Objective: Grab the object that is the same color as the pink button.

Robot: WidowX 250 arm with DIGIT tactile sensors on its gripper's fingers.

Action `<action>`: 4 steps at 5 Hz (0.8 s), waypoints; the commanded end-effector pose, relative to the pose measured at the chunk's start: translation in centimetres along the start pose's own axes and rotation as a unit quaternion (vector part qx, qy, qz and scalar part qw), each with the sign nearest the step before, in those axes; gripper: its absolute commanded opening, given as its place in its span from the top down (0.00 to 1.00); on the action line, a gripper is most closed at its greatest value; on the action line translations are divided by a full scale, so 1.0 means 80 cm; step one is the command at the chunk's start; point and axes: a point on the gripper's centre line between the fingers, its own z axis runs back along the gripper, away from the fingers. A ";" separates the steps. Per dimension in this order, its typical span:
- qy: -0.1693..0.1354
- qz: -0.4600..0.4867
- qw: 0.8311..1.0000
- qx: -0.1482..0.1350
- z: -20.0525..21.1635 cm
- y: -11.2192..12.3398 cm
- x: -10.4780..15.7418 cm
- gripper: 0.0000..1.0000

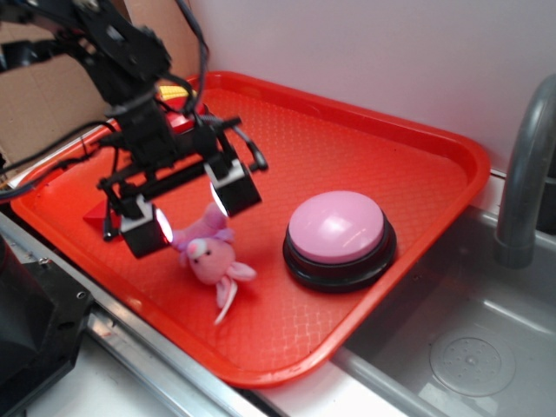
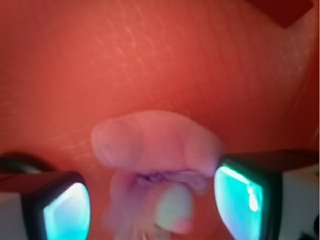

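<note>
The gripper (image 1: pixel 193 215) hangs wide open over the toy (image 1: pixel 211 252) (beside the pink button (image 1: pixel 337 230)) on the tray (image 1: pixel 365 139).

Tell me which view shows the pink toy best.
The exterior view: the toy is sharp and whole on the tray, face, ears and white string visible, beside the pink button. The wrist view shows it only as a blurred pink mass between the open fingers.

Red tray (image 1: pixel 434 174) with pink plush toy (image 1: pixel 211 256), pink button (image 1: pixel 337 236)
</note>
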 end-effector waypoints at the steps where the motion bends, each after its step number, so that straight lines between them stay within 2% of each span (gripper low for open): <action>1: -0.003 0.005 1.000 -0.003 -0.017 -0.012 0.010 0.00; 2: -0.014 0.013 1.000 -0.013 -0.020 -0.011 0.014 0.05; 3: -0.017 0.016 1.000 -0.015 -0.017 -0.012 0.017 1.00; 4: -0.037 -0.002 0.999 -0.003 -0.005 -0.016 0.020 1.00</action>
